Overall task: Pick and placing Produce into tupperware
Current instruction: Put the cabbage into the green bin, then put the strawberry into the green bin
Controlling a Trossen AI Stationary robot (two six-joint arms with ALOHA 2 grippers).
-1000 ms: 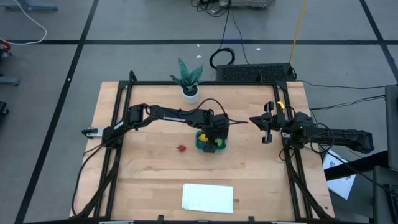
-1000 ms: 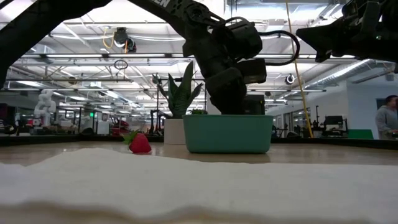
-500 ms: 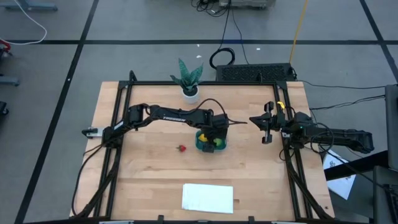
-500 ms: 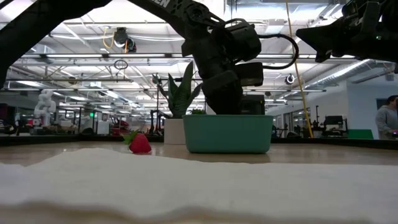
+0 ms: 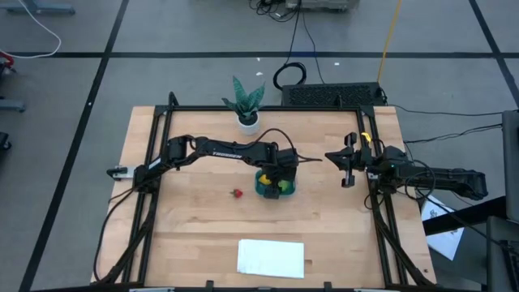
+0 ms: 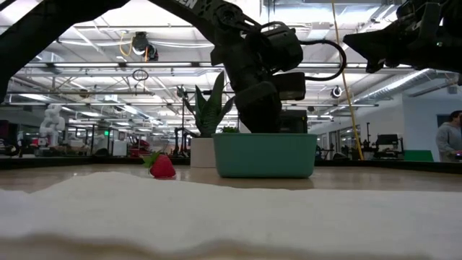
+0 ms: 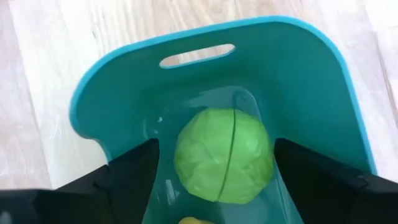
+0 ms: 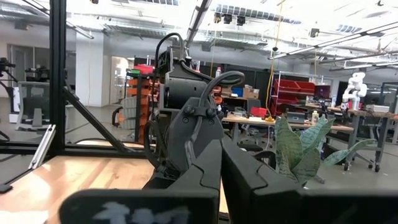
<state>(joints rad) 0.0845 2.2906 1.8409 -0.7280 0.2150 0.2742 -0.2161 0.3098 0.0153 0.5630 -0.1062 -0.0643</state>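
The teal tupperware (image 5: 261, 189) (image 6: 264, 155) stands mid-table. A lime-green ball (image 7: 224, 155) lies on its floor, with a yellow piece (image 7: 193, 219) beside it. My left gripper (image 7: 216, 148) (image 5: 278, 178) reaches down into the tupperware. It is open, with one finger on each side of the ball and narrow gaps between. The red strawberry (image 5: 237, 193) (image 6: 162, 166) rests on the table to the tupperware's left. My right gripper (image 5: 329, 156) (image 8: 221, 163) is shut and raised at the table's right side.
A potted plant (image 5: 247, 104) stands at the far edge behind the tupperware. A white sheet (image 5: 271, 257) lies flat near the front edge. A black frame (image 5: 154, 162) runs along the table's sides. Bare wood lies between the strawberry and the sheet.
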